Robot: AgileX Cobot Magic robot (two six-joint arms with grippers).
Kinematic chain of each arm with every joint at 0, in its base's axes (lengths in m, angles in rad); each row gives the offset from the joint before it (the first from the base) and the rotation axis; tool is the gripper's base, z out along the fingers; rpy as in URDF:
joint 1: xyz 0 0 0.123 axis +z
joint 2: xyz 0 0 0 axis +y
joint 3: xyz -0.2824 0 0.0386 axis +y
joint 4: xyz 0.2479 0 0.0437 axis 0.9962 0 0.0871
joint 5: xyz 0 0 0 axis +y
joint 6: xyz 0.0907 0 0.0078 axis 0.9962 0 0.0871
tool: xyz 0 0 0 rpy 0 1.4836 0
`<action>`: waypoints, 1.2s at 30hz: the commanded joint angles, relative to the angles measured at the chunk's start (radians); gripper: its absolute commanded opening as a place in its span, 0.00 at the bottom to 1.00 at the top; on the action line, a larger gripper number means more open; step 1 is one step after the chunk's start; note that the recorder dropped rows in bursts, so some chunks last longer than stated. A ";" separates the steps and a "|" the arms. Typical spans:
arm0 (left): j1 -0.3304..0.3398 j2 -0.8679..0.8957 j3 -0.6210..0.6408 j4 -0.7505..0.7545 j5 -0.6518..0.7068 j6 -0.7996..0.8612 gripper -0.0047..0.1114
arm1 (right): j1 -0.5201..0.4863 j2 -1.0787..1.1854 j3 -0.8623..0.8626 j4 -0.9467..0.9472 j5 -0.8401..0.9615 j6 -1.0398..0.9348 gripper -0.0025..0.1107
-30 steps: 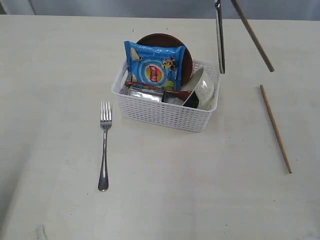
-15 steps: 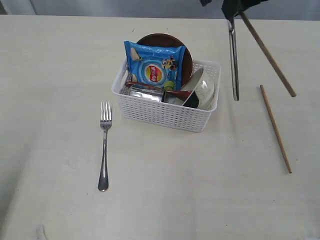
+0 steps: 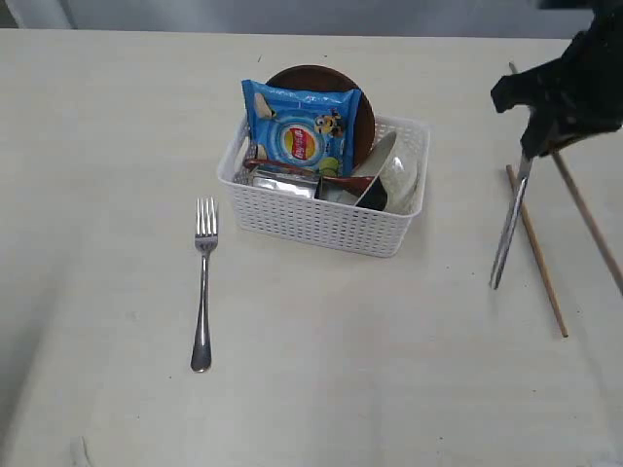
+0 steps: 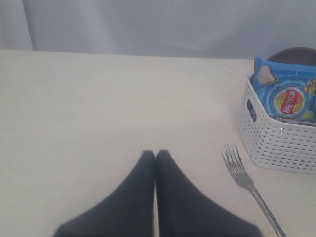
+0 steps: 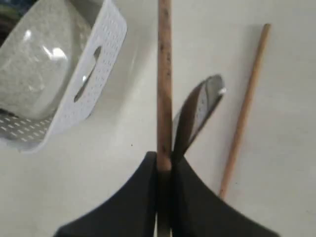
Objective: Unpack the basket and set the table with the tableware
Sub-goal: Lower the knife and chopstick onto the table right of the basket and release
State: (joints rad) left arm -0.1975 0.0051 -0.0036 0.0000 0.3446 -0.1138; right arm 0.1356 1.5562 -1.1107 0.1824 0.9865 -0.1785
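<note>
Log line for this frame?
right gripper: holds knife, chopstick | left gripper: shut, empty | fork, other chopstick: on table | basket: not empty

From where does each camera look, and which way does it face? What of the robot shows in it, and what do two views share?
Exterior: high, off the arms, looking down on table, basket, fork; shows right gripper holding knife and chopstick.
Left wrist: low on the left arm, facing across the table to the basket; shows shut left gripper.
Right wrist: on the right arm, looking down along knife and chopstick; shows its shut fingers.
Shared: exterior and left wrist both show the fork beside the basket.
</note>
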 commanded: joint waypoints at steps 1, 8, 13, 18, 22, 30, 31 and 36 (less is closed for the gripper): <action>0.001 -0.005 0.004 0.000 -0.002 0.002 0.04 | -0.016 0.114 0.031 0.055 -0.029 -0.117 0.02; 0.001 -0.005 0.004 0.000 -0.002 0.002 0.04 | -0.016 0.299 0.029 0.055 -0.119 -0.185 0.02; 0.001 -0.005 0.004 0.000 -0.002 0.002 0.04 | -0.016 0.396 0.029 0.058 -0.186 -0.174 0.02; 0.001 -0.005 0.004 0.000 -0.002 0.002 0.04 | -0.016 0.404 0.029 0.052 -0.236 -0.115 0.02; 0.001 -0.005 0.004 0.000 -0.002 0.002 0.04 | -0.016 0.404 0.029 0.000 -0.274 0.009 0.02; 0.001 -0.005 0.004 0.000 -0.002 0.002 0.04 | -0.016 0.404 0.029 -0.213 -0.274 0.201 0.02; 0.001 -0.005 0.004 0.000 -0.002 0.002 0.04 | -0.016 0.404 0.029 -0.213 -0.276 0.201 0.02; 0.001 -0.005 0.004 0.000 -0.002 0.002 0.04 | -0.016 0.404 0.029 -0.239 -0.304 0.283 0.02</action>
State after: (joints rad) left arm -0.1975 0.0051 -0.0036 0.0000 0.3446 -0.1138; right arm 0.1259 1.9611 -1.0811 -0.0277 0.7039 0.0570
